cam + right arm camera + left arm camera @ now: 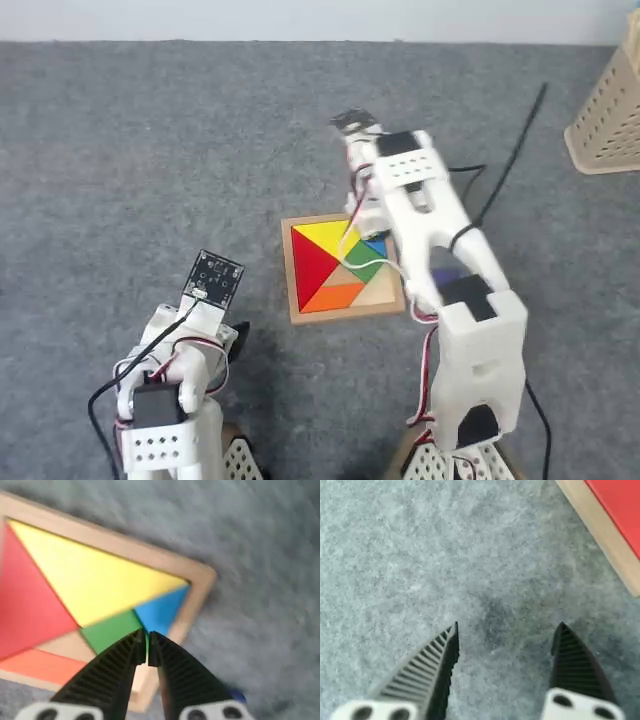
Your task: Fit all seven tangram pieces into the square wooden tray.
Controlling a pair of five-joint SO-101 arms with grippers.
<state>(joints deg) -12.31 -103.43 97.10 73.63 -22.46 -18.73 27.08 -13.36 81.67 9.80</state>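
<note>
Near the middle of the grey carpet (pixel 150 150) the square wooden tray (pixel 290 272) is laid flat, and coloured pieces are seated inside it. Against the tray's far edge the large yellow triangle (pixel 325 237) is set, and against its left edge the large red triangle (pixel 310 270), the two meeting along a diagonal. In the tray's far right corner the small blue triangle (pixel 162 611) is lodged, and just inward of it, toward the tray's centre, the green piece (pixel 110 630) is fitted against both yellow and blue. Along the tray's near edge the orange parallelogram (pixel 333 296) is placed. Tan areas are seen between the orange, red and green pieces and toward the tray's near right corner; whether these are bare floor or unpainted pieces cannot be told. Over the tray's right half the right gripper (pixel 146 635) is held, its tips above the seam where green meets blue; its jaws are drawn almost together with only a sliver between them, and nothing is seen clamped there. Well to the left of the tray, on its near side, the left gripper (pixel 509 626) is poised above bare carpet with its jaws spread wide and nothing between them; a corner of the tray's rim and red triangle is caught at the edge of its wrist view. Beyond the tray, far to its right, a beige perforated basket (pixel 610 110) is stood, and a black cable (pixel 510 150) is trailed across the carpet between basket and tray.
</note>
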